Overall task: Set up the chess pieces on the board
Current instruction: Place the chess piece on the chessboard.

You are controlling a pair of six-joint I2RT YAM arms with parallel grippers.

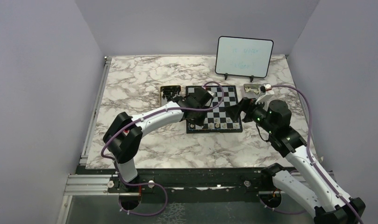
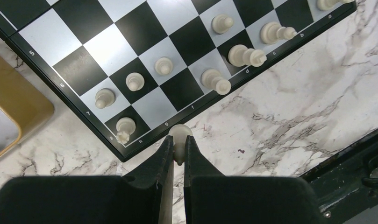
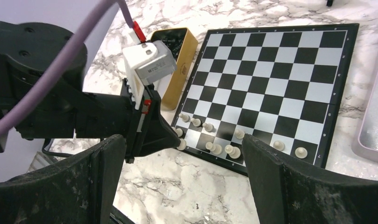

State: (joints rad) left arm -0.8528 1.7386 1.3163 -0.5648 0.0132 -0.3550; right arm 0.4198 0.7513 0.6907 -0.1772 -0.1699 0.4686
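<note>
Right gripper (image 1: 239,108): jaws wide, empty, at the near-right side of the board (image 2: 79,70). Left gripper (image 2: 178,148): jaws narrow on one cream piece (image 2: 179,133), its long axis in line with the fingers, over the board's near border by the near-left corner. A vacant square (image 2: 152,108) in the near row lies just beyond it.

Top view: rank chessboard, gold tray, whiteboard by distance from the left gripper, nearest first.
1. Chessboard, right at the left gripper, by its near-left corner.
2. Gold tray, off the board's left side.
3. Whiteboard, upright at the far back.
</note>
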